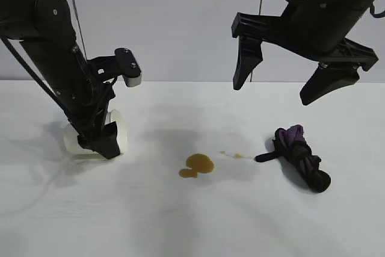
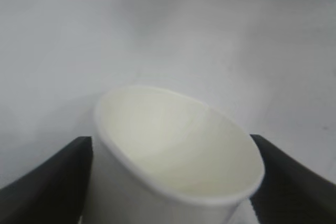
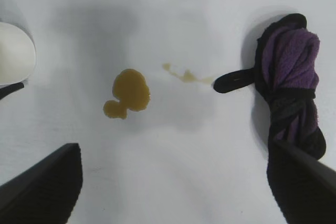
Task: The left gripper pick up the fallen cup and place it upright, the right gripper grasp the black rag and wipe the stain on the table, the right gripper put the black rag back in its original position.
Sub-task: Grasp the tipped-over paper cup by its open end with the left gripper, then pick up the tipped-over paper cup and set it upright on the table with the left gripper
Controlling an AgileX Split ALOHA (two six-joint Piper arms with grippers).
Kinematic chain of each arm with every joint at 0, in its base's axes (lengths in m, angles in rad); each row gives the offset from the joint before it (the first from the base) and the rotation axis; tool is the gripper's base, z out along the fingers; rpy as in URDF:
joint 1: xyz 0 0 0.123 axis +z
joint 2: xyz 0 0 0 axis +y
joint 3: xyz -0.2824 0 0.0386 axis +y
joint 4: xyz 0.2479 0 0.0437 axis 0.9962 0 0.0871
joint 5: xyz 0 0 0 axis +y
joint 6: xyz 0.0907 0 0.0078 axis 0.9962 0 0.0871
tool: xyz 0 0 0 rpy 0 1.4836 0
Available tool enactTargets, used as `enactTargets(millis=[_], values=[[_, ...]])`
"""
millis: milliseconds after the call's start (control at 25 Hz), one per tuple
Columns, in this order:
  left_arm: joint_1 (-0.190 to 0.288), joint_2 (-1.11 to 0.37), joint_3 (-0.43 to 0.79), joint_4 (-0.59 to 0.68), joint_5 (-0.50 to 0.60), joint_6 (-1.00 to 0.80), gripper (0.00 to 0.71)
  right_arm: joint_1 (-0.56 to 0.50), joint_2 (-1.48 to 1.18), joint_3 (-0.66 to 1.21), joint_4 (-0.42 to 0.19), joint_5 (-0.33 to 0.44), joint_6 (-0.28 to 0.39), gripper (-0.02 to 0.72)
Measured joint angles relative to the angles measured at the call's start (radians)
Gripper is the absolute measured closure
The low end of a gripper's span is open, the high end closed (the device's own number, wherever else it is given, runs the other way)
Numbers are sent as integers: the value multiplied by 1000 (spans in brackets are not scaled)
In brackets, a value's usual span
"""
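Left hand [image 1: 99, 142] straddles the fallen cup [image 2: 176, 166]; whether it is clamped, I cannot tell.

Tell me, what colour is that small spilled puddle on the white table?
Amber-brown, the small liquid puddle shows best in the right wrist view.

A robotics lab or test bench is indicated. A plain white matte worktop [image 1: 252, 221] is set against bare pale grey wall panels [image 1: 180, 22] with thin vertical seams. Two black jointed robot arms are mounted apart over it, and no household furniture or decoration is seen.
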Motion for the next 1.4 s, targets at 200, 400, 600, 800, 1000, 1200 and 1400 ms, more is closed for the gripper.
enactTargets(millis=[200,400,600,800,1000,1200,1400], values=[[0,-3,0,-15,4,60,296,0,0,0,0,0,0,43],[43,-86,0,-261,63,238,299,0,0,0,0,0,0,43],[187,-189,0,-658,259,544,299,0,0,0,0,0,0,43],[346,-203,43,-981,486,822,299,0,0,0,0,-1,0,43],[446,-203,217,-1360,593,1226,299,0,0,0,0,-9,-1,43],[453,-165,343,-1502,637,1523,299,0,0,0,0,-9,-3,43],[449,-59,360,-1520,636,1572,299,0,0,0,0,-10,-4,43]])
